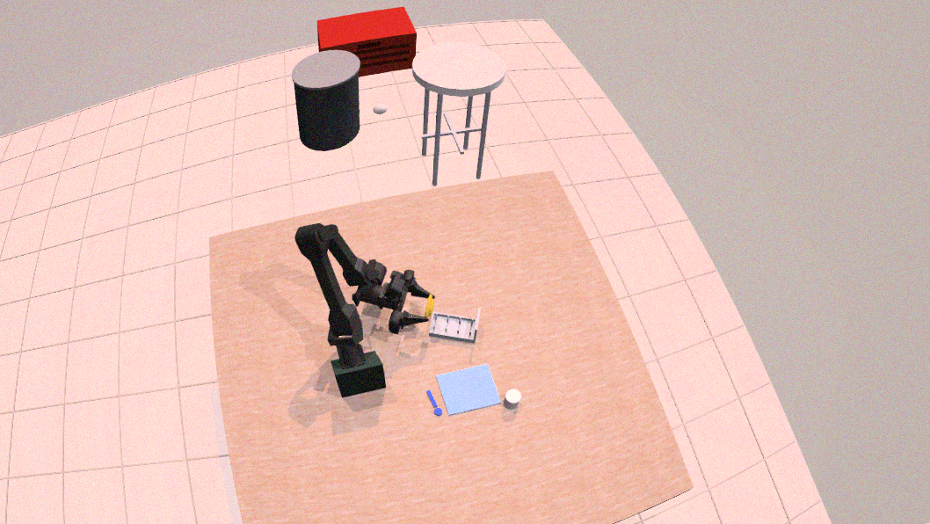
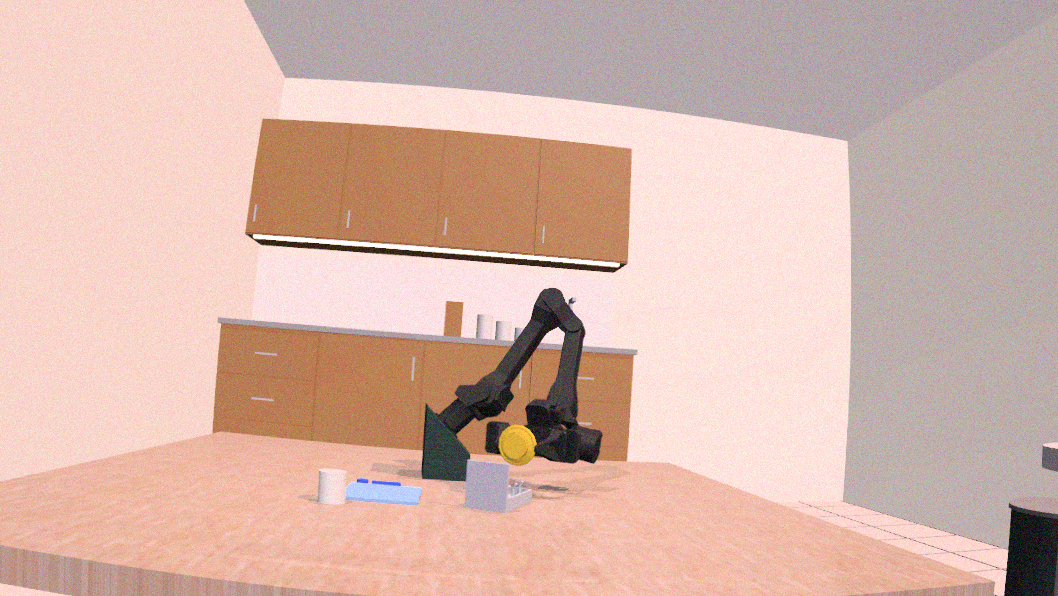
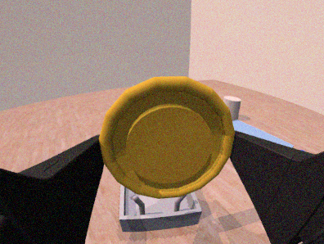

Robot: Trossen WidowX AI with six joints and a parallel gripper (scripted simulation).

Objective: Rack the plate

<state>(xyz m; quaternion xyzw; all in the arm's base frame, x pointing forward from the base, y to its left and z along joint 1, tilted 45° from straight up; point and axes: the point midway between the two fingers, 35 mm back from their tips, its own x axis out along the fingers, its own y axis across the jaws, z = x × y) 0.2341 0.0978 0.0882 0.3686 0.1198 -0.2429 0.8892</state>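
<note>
The hand (image 1: 418,303) held the yellow plate (image 1: 430,303) by its rim, one finger on each side, so the plate stood on edge between the fingertips, lifted off the table (image 1: 553,338). In the wrist view the plate (image 3: 168,136) faced the camera squarely and filled the gap between the two dark fingers. The plate (image 2: 516,444) hung just above the near end of the grey dish rack (image 2: 496,486), apart from it and not yet in any slot. The rack (image 1: 455,324) sat near the middle of the table, with a pale blue mat (image 1: 468,389), a small blue spoon (image 1: 433,402) and a white cup (image 1: 512,396) grouped toward the table's front edge. No writing or label could be read on anything. The plate hid most of the rack (image 3: 159,214) in the wrist view, so its rails could not be counted, and the fingertips' contact with the rim lay out of sight behind the plate's edge.
</note>
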